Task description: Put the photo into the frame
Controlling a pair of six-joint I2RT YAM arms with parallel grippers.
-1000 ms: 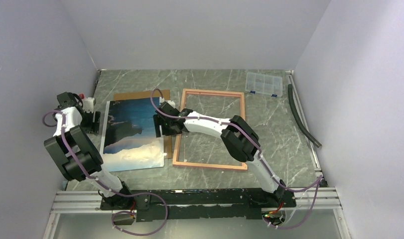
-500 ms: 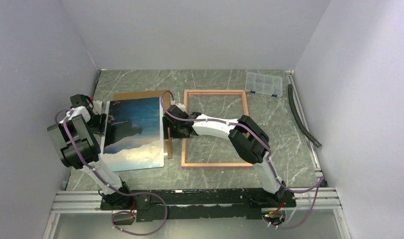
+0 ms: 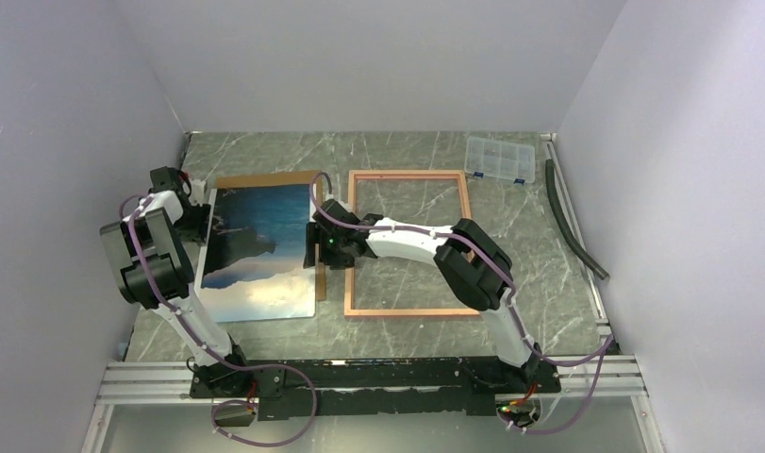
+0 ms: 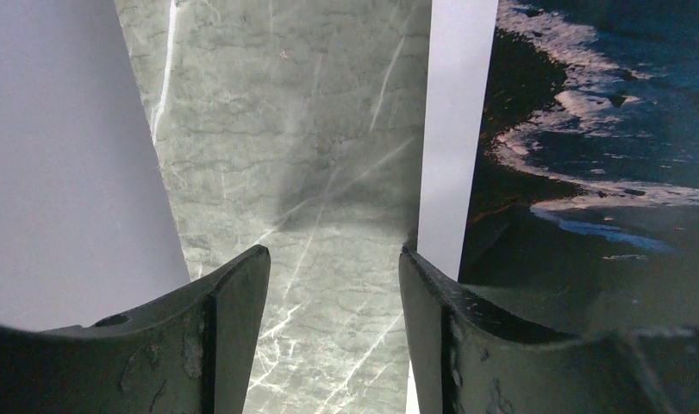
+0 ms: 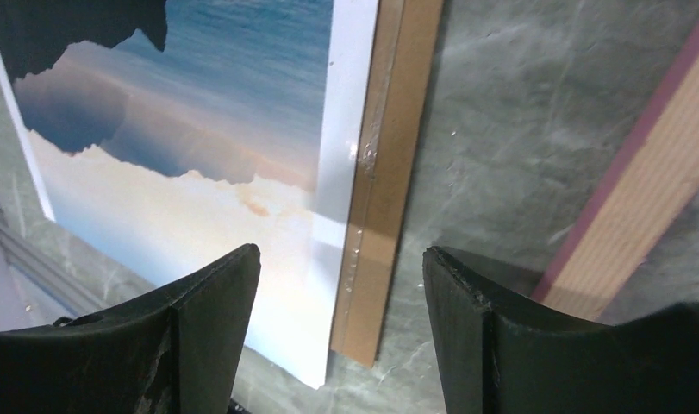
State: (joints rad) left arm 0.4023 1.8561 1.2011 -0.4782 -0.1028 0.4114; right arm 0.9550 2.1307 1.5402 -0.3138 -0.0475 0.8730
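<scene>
The photo (image 3: 260, 250) of blue sea, dark mountains and pale clouds lies face up at the left, on a brown backing board (image 3: 265, 178). The frame (image 3: 408, 176) lies flat to its right, tan reverse up with a pink edge. My left gripper (image 3: 197, 225) is open and empty at the photo's left edge; in the left wrist view the photo (image 4: 587, 138) is beside the right fingertip (image 4: 432, 302). My right gripper (image 3: 314, 247) is open and empty over the photo's right edge; the right wrist view shows the photo (image 5: 199, 129), the board (image 5: 384, 190) and the frame (image 5: 647, 198).
A clear plastic compartment box (image 3: 499, 159) sits at the back right. A dark hose (image 3: 572, 222) runs along the right rail. Grey walls close in the left, back and right. The marble table (image 3: 539, 245) shows through the frame's opening.
My left gripper has swung from the table's left side toward the photo's left edge. My right gripper has shifted slightly toward the front over the photo's right edge. The photo and frame have shifted a little to the right.
</scene>
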